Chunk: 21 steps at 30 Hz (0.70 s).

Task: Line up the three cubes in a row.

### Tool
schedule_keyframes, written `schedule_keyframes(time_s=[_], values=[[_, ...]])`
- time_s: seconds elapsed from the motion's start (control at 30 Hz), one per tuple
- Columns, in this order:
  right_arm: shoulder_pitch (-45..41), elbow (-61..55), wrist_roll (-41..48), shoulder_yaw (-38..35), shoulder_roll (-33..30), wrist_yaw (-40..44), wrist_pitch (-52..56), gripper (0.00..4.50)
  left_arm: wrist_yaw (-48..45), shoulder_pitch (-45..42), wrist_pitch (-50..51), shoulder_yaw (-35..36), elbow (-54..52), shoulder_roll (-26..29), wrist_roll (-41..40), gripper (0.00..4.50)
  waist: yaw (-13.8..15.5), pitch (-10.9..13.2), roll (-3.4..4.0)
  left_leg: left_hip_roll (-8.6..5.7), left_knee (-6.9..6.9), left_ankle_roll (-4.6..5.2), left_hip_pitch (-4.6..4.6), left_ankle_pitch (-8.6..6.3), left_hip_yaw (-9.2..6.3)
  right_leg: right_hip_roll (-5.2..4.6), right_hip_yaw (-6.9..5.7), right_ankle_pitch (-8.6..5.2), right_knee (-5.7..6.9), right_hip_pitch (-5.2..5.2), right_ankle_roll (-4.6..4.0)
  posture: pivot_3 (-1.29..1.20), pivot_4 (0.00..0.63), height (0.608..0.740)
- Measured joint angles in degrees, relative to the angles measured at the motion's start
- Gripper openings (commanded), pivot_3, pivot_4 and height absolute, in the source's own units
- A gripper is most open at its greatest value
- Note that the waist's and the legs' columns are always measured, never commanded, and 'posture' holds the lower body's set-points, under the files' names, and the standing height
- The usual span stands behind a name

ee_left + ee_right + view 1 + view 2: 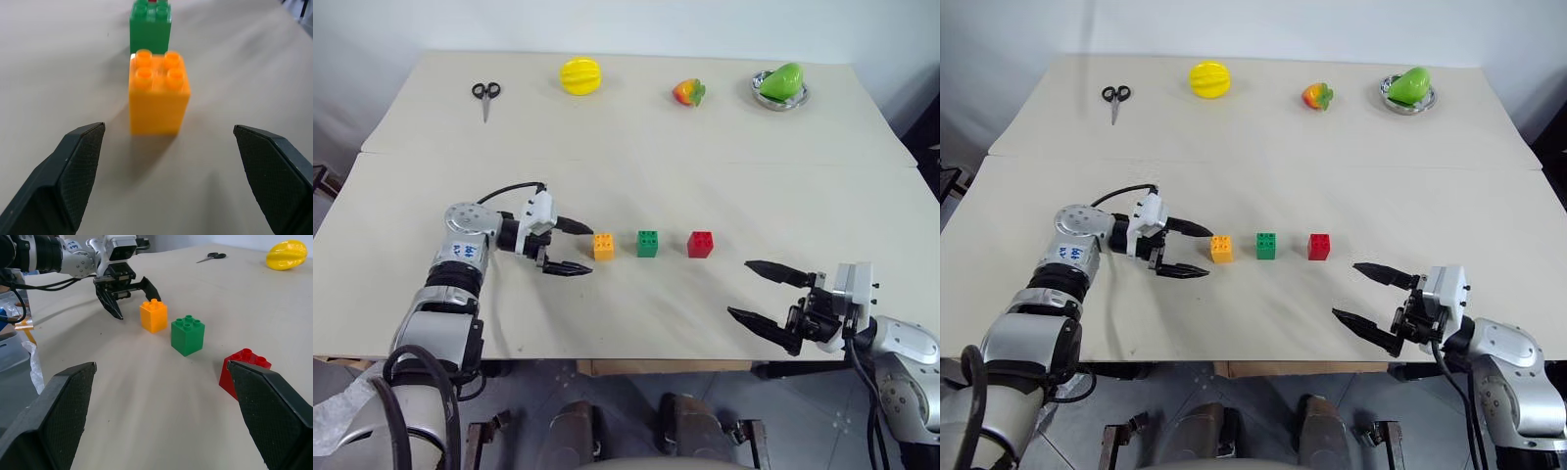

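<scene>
Three cubes, one row on the table (636, 313).
Orange cube (603, 246) beside green cube (647, 243); red cube (700, 244) beyond. My left gripper (573, 246) released, flanking orange; my right gripper (759, 292) spread, apart.

No readable text, blue marks on left arm (459, 250) perhaps lettering

- Left end effector (570, 246) — fingers spread wide, pointing toward the robot's right, low over the surface (705, 176).
- Right end effector (765, 294) — fingers spread wide too, roughly level, aimed forward-left.
</scene>
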Motion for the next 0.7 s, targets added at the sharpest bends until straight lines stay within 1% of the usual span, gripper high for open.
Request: schedule_keyframes(time_s=[0.1, 0.27, 0.33, 0.37, 0.4, 0.7], values=[[-0.10, 0.07, -0.12, 0.00, 0.00, -0.05, 0.00, 4.50, 1.33, -0.02, 0.62, -0.07, 0.04, -0.56, 0.04, 3.94, -0.14, 0.00, 0.00, 0.00, -0.01, 0.00, 0.00, 0.00, 0.00, 0.01, -0.01, 0.00, 0.00, 0.00, 0.00, 0.00, 0.150, 0.740], [-0.19, 0.11, -0.19, 0.26, 0.04, -0.30, 0.00, 4.50, 2.22, -0.02, 1.05, -0.07, 0.18, -1.39, 0.07, 2.46, -0.15, 0.00, 0.00, 0.00, 0.00, 0.00, 0.00, 0.00, 0.00, 0.00, 0.00, 0.00, 0.00, 0.00, 0.00, 0.00, 0.150, 0.740], [-0.18, 0.11, -0.21, 0.39, 0.06, -0.36, 0.00, 4.50, 2.82, -0.02, 0.87, -0.07, 0.28, -1.35, 0.16, 1.77, -0.09, 0.00, 0.00, 0.00, 0.00, 0.00, 0.00, 0.00, -0.01, 0.00, 0.00, 0.00, 0.00, 0.00, 0.00, 0.00, 0.150, 0.740], [-0.18, 0.11, -0.21, 0.40, 0.06, -0.37, 0.00, 4.50, 3.00, -0.04, 0.82, -0.01, 0.33, -1.33, 0.13, 1.57, -0.08, 0.00, 0.00, 0.00, 0.00, 0.00, 0.00, 0.00, -0.01, 0.00, 0.00, 0.00, 0.00, 0.00, 0.00, 0.00, 0.150, 0.740], [-0.19, 0.11, -0.21, 0.40, 0.06, -0.37, 0.00, 4.50, 3.12, -0.14, 0.67, -0.02, 0.49, -1.31, 0.18, 1.47, -0.07, 0.00, 0.00, 0.00, 0.00, 0.00, 0.00, 0.00, -0.01, 0.00, 0.00, 0.00, 0.00, 0.00, 0.00, 0.00, 0.150, 0.740], [-0.27, 0.53, -0.27, 0.40, 0.06, -0.38, 0.00, 4.50, 3.55, -3.03, 0.16, -0.07, 4.78, -0.06, 1.57, 1.47, -0.14, 0.00, 0.00, 0.00, 0.00, 0.00, 0.00, 0.00, 0.00, 0.00, 0.00, 0.00, 0.01, 0.00, 0.00, 0.00, 0.150, 0.740]])
